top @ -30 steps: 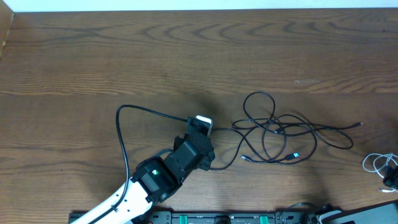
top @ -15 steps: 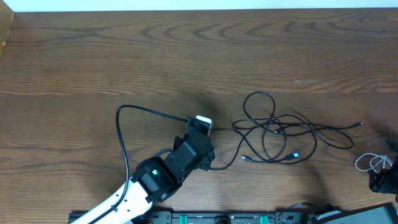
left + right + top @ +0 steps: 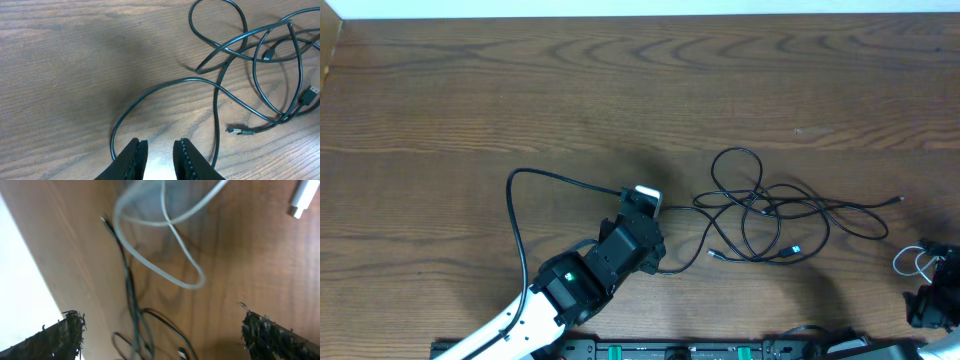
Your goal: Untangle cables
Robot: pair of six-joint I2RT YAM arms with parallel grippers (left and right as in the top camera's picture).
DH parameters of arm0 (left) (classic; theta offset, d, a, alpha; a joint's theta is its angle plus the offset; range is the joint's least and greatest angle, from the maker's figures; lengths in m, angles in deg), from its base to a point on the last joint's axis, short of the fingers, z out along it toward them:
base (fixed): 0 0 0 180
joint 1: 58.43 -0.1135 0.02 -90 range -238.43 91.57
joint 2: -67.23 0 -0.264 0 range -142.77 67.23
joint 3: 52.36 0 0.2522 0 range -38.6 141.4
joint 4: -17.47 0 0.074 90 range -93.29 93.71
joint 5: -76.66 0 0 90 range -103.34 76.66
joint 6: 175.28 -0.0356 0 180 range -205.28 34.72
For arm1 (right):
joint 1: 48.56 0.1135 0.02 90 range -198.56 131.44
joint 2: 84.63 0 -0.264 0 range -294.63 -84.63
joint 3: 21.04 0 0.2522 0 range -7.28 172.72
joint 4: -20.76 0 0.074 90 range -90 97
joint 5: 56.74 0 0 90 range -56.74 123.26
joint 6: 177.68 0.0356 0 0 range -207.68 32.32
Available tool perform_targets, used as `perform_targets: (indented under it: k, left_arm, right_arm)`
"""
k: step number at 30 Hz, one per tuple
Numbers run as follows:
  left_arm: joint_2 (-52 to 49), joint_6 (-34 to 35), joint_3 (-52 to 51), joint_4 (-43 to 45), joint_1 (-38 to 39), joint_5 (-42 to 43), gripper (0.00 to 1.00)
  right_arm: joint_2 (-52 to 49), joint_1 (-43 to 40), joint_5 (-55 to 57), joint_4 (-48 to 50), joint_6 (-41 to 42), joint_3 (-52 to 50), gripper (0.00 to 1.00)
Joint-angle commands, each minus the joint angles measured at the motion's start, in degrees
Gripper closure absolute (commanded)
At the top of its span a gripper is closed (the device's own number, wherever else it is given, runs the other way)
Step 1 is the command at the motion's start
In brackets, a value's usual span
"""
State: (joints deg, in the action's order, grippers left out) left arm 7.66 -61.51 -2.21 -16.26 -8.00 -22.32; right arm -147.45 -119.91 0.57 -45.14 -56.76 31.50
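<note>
The black cables [image 3: 760, 203] lie in a loose knot of crossing loops at 3 o'clock from the left gripper [image 3: 160, 145]. One strand curves round just in front of its fingers. The white cable [image 3: 170, 226] lies well apart from the knot, at the table's 4 o'clock edge, in its own small loop.

We judge the step in hand to be grasping the white cable with the right gripper. For the black knot, we would do best to take a strand close to a free plug [image 3: 237, 131], where little lies over it. Then we would draw it slowly away from the loops, toward 9 o'clock, watching that no loop tightens.

The cords are thin, round and glossy, so they will likely slip through a loose pinch and drag easily over the smooth, grained wood of the table [image 3: 520, 90].

The left gripper's ridged fingers stand narrowly apart, and we see nothing between them. The right gripper [image 3: 161, 314], at 5 o'clock from the white cable, is spread wide and holds nothing.
</note>
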Motion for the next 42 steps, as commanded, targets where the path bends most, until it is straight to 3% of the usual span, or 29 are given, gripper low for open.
perform_targets:
  k: [1, 13, 20, 22, 25, 32, 37, 42]
  left_arm:
    - [0.39, 0.07, 0.59, -0.15, -0.13, -0.55, 0.76]
    - [-2.32, 0.07, 0.59, -0.13, -0.13, -0.55, 0.76]
    - [-2.51, 0.07, 0.61, -0.13, -0.13, -0.55, 0.76]
    - [-2.51, 0.07, 0.59, -0.13, -0.13, -0.55, 0.76]
    - [-2.51, 0.07, 0.59, -0.13, -0.13, -0.55, 0.76]
    - [-2.51, 0.07, 0.61, -0.11, -0.13, -0.55, 0.76]
    - [-2.51, 0.07, 0.61, -0.11, -0.13, -0.55, 0.76]
    - [-2.51, 0.07, 0.59, 1.01, -0.13, -0.55, 0.76]
  right_arm:
    - [0.76, 0.20, 2.12, -1.51, -6.62, 1.33, 0.01]
    - [9.29, 0.22, 3.96, -5.42, -14.49, 1.36, 0.01]
    - [9.31, 2.10, 5.33, -8.59, -21.79, 1.36, 0.08]
    - [9.31, 4.11, 5.44, -8.50, -21.79, 1.36, 0.19]
    - [9.31, 7.45, 6.95, -8.07, -20.48, 1.36, 0.59]
    - [9.31, 14.08, 17.57, -7.91, -12.04, 1.29, 0.99]
    - [9.29, 15.37, 25.64, -7.37, -5.77, 0.92, 0.99]
    - [8.31, 15.65, 28.30, -2.54, -5.22, -1.81, 0.99]
